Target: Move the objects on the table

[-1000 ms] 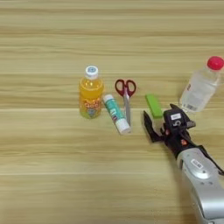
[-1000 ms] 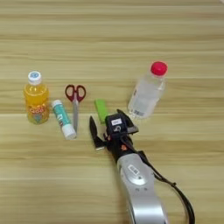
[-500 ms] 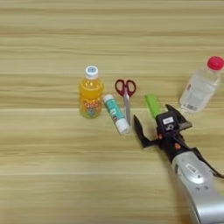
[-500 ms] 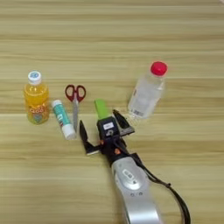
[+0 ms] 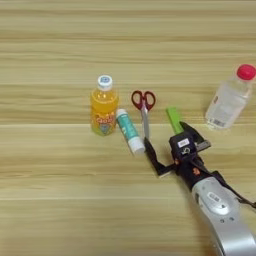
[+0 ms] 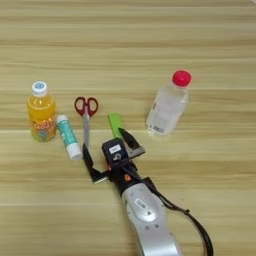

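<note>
On the light wood table (image 5: pixel 55 200) stand an orange juice bottle (image 5: pixel 104 107) with a white cap and, at the right, a clear bottle (image 5: pixel 227 99) with a red cap. Between them lie a teal-and-white tube (image 5: pixel 128 132), red-handled scissors (image 5: pixel 143 107) and a small green block (image 5: pixel 173 118). My right gripper (image 5: pixel 165 135) is open, reaching in from the bottom right. Its left finger ends just right of the tube's white end and below the scissors' tip. Its right finger lies at the near end of the green block (image 6: pixel 115 124). Nothing is held.
The silver forearm (image 5: pixel 220 210) crosses the lower right of the table, with a black cable (image 6: pixel 192 220) trailing beside it. All the small things sit in one row across the middle.
The gripper has slid left and a little back, from below the clear bottle to the green block's near end and the scissors' tip. The tube has shifted a little left; the other objects have not moved.
</note>
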